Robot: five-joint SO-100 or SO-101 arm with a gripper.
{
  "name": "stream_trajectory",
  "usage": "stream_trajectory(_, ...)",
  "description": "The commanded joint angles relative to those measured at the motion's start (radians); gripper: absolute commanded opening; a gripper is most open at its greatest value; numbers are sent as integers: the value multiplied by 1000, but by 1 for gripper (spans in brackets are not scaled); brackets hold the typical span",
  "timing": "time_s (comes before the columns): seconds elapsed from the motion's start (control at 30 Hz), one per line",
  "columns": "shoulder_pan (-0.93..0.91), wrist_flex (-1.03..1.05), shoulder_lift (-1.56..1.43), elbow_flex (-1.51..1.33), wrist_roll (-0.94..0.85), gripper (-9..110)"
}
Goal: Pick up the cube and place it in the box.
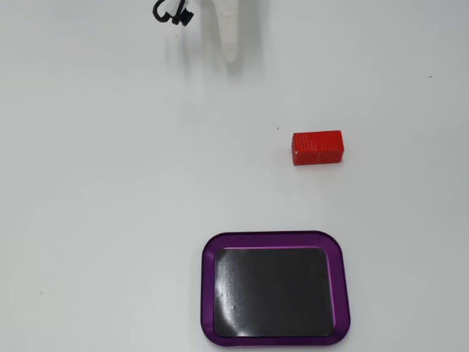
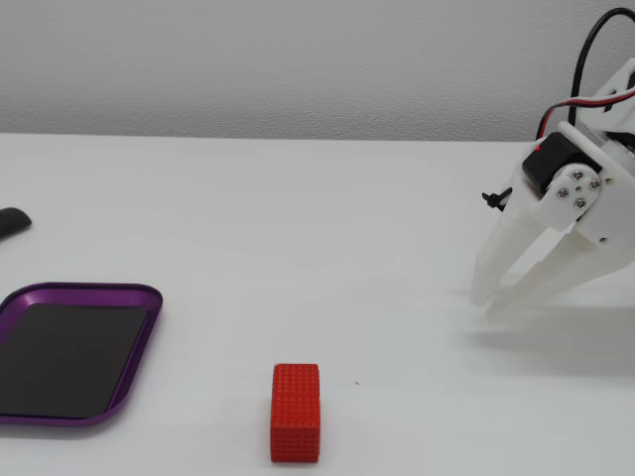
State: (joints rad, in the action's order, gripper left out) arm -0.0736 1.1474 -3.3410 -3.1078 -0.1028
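The cube (image 1: 317, 147) is a small red ridged block lying flat on the white table; it also shows in a fixed view (image 2: 296, 412) near the front edge. The box (image 1: 275, 237) is a shallow purple-rimmed tray with a black bottom, and nothing lies in it; in a fixed view (image 2: 84, 288) it sits at the left edge. My white gripper (image 2: 488, 303) hangs tip-down just above the table at the right, far from the cube, with its fingertips together and nothing between them. Only its tip (image 1: 231, 53) shows at the top of the other view.
A black cable (image 1: 170, 13) hangs by the arm at the top. A small dark object (image 2: 12, 220) lies at the table's left edge, behind the box. A grey wall stands behind the table.
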Motion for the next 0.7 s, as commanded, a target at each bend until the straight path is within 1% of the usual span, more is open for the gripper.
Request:
stream_trajectory(0.0, 14, -32, -115, -2, 222, 0)
stream_trajectory(0.47, 9, -32, -115, 3, 222, 0)
stream_trajectory(0.67, -2, -8, -97, 206, 222, 0)
